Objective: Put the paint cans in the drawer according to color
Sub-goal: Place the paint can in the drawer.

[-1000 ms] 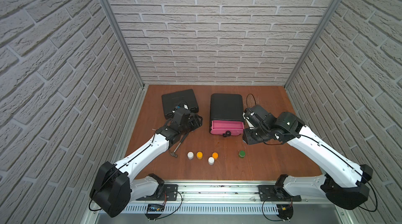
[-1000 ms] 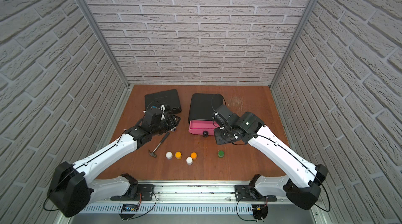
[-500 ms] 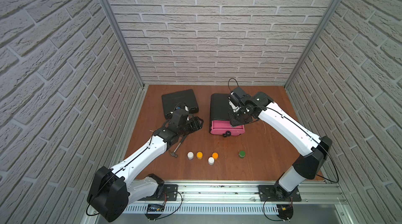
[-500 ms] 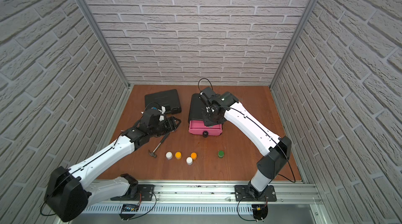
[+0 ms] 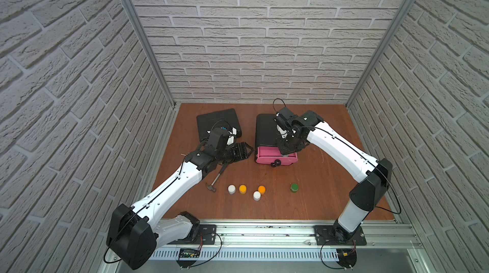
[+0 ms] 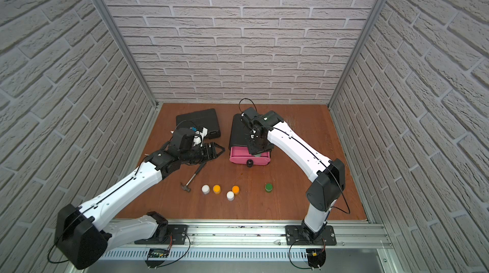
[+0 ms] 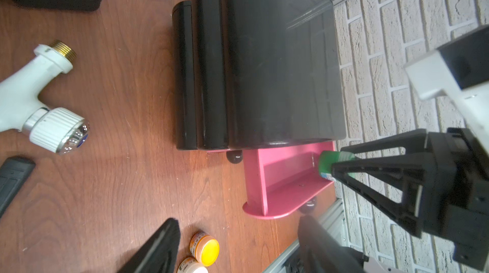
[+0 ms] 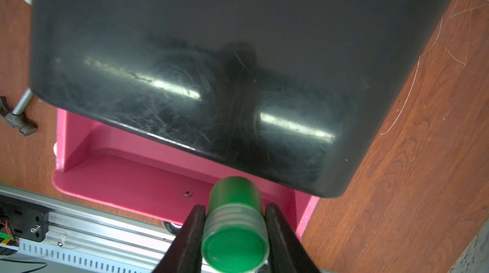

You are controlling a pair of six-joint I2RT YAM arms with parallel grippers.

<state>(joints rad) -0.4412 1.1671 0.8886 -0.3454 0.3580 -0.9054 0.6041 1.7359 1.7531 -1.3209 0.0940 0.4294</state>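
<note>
- Clamping one green paint can between both fingers of the right hand — pinched snug on its sides, nothing else in the grip.
- Holding that can just over the pulled-out top compartment of the drawer, at the end nearer the right arm; cannot tell whether it touches the pink floor.
- Showing the two lower compartments pushed in, as seen from the left wrist view, with the black knob of the open one facing the front rail.
- Hovering with the left hand spread well apart and empty, just beside the drawer's left flank, fingertips pointing toward it, above the desk.
- Standing on the desk in front of the drawer, well apart from it: white can, orange can just beside it, second orange can, second white can just beside that one, and — off alone to the right — second green can.
- Lying elsewhere on the desk: hammer partly under the left arm, black tool case at the back left, white pipe fitting near that case.
</note>
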